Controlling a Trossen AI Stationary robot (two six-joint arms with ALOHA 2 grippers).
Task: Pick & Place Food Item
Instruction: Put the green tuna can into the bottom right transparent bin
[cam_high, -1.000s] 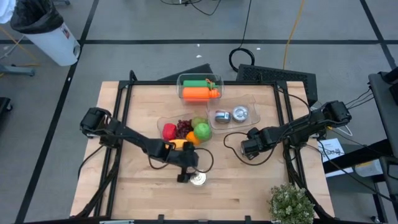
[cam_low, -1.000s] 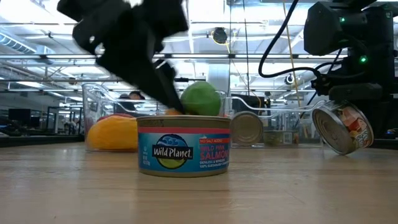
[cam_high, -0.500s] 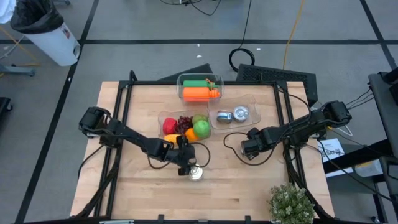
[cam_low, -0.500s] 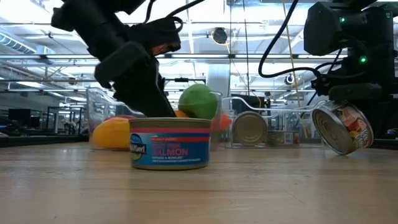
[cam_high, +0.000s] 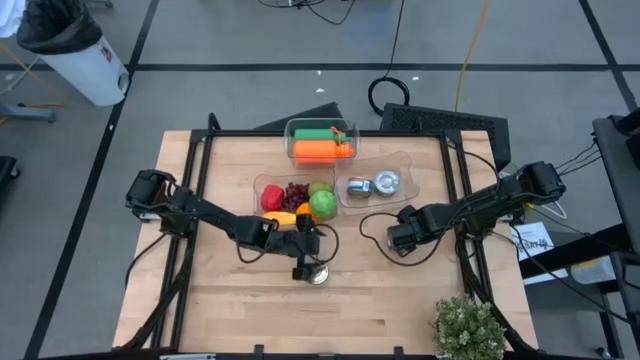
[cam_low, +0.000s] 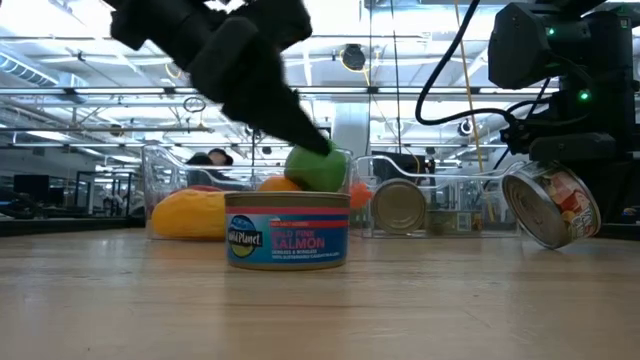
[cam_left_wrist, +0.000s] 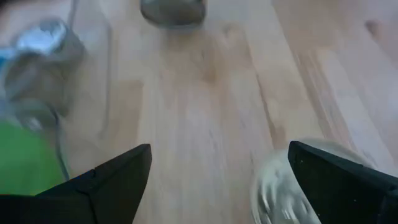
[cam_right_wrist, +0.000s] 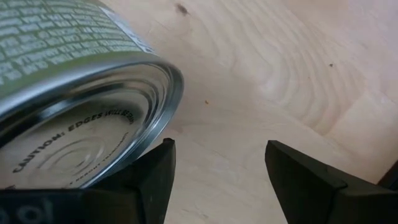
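Wooden table (cam_high: 220, 310) seen from above, left gripper (cam_high: 303, 262) near centre just above a salmon can (cam_high: 317, 275), fruit tray (cam_high: 262, 186) at its 12 o'clock, right gripper (cam_high: 400, 238) at 3 o'clock, potted plant (cam_high: 467, 327) at 5 o'clock

We log the salmon can (cam_high: 317, 275) on the desk (cam_high: 400, 300), before the fruit tray (cam_high: 262, 186); tins tray (cam_high: 410, 160) right of it.
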